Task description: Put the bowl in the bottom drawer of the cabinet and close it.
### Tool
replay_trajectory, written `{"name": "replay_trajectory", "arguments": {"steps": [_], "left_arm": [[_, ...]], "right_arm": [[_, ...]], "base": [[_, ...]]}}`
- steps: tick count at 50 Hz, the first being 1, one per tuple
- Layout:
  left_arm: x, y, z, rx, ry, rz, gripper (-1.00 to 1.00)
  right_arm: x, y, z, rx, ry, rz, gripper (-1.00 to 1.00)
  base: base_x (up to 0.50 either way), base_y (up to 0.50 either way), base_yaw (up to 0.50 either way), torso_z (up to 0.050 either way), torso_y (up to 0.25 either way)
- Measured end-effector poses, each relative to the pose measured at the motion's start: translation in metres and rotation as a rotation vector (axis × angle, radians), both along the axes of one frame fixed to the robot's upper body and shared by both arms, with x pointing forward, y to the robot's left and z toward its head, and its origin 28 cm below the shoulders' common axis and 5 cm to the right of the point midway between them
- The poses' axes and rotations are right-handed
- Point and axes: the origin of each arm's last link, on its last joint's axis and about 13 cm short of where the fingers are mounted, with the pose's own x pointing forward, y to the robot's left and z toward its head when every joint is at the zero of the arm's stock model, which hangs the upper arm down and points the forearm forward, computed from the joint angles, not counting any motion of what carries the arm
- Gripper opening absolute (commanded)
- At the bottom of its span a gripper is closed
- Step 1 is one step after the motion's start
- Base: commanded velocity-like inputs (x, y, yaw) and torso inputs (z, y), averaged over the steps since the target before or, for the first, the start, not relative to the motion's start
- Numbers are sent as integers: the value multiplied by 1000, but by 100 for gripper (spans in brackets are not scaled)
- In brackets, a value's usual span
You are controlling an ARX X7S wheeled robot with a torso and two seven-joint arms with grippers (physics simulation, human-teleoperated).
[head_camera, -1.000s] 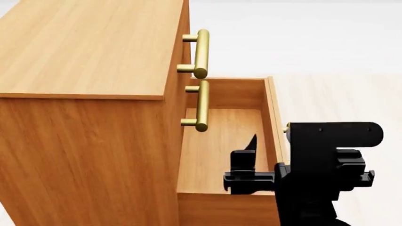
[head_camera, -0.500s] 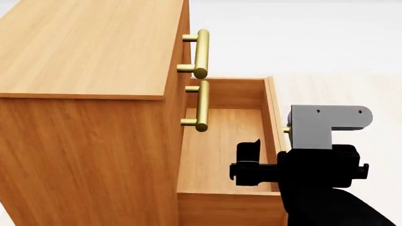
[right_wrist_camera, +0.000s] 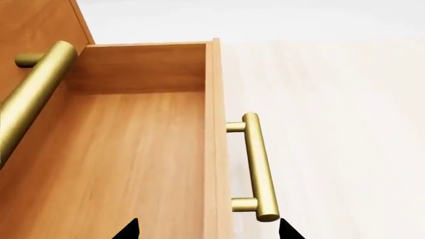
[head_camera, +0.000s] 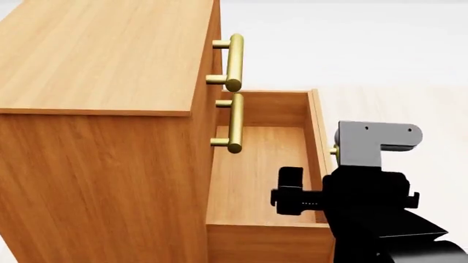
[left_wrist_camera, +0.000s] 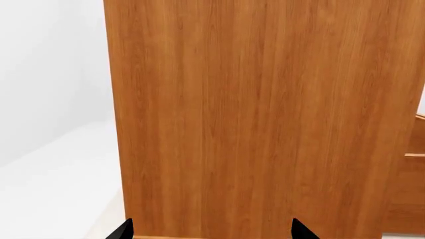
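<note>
Orange-brown wood fills the frames: the cabinet [head_camera: 102, 109] at left, the bottom drawer [head_camera: 263, 164] pulled out at centre and bare inside. No bowl shows anywhere (so it isn't in yet). Right pincer [right_wrist_camera: 207, 230] hangs released over the drawer's front wall beside its handle [right_wrist_camera: 256, 169]; left pincer [left_wrist_camera: 211, 231], also released, faces cabinet wood. Closing now would shut an unfilled drawer.

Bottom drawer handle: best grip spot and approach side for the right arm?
Grip the bottom drawer's handle mid-bar, between its two posts. It is a brass cylinder standing off the drawer front on those posts, with a gap behind it. Come from the outer, floor side, jaws straddling the bar across its axis. The right gripper already sits open near its lower end, so probably only a short shift is needed.
</note>
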Motion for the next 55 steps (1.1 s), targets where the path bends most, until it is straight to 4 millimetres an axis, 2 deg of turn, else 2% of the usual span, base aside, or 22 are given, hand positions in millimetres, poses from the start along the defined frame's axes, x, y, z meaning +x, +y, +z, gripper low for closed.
{"name": "replay_trajectory", "arguments": {"steps": [25, 41, 55], "left_arm": [[1, 1, -1, 0, -1, 2, 100], [1, 0, 0, 0, -2, 3, 100], [0, 0, 0, 2, -1, 3, 100]], "right_arm": [[11, -5, -20, -44, 103, -10, 100], [16, -7, -22, -16, 113, -17, 100], [21, -13, -27, -19, 103, -90, 100]], "base": [[0, 0, 0, 0, 0], [0, 0, 0, 0, 0], [0, 0, 0, 0, 0]]}}
